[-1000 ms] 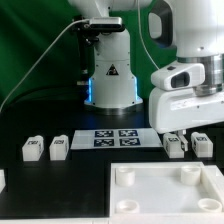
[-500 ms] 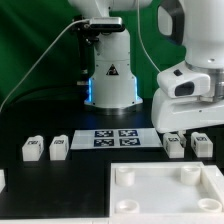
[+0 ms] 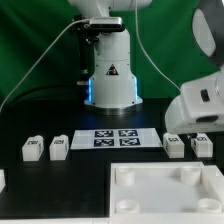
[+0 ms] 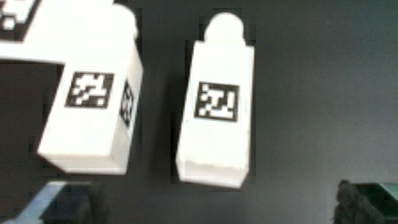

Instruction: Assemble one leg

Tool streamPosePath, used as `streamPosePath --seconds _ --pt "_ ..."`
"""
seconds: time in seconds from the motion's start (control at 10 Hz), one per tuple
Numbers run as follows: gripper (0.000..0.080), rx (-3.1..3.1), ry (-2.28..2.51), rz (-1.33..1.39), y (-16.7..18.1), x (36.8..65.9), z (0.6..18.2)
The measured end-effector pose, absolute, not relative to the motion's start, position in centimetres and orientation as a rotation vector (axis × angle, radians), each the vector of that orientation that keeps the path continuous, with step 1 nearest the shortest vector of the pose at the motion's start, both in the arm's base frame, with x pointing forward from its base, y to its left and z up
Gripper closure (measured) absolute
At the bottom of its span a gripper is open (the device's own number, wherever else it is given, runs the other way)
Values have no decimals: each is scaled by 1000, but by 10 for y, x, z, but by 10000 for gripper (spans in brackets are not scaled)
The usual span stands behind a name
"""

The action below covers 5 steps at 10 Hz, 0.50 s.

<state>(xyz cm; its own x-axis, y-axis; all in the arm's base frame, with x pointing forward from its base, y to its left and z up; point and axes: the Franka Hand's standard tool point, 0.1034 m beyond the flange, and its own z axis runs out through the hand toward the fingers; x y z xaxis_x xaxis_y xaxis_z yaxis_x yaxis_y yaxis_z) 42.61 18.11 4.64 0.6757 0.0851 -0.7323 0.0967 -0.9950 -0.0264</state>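
Lying flat, leg (image 4: 217, 105) nub away from fingers (image 4: 57, 205)

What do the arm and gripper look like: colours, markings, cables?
The arm is glossy white with rounded housings, a dark triangular marking on its base column and a blue glow at the foot. A pale cable runs to its upper part. The gripper has dark fingertips.
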Motion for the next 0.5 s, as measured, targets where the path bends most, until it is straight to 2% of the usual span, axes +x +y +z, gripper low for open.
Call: streamPosePath --seconds 0.3,0.5 --pt "151 2824 154 -1326 180 427 43" --pt "151 2796 125 -1350 180 415 35"
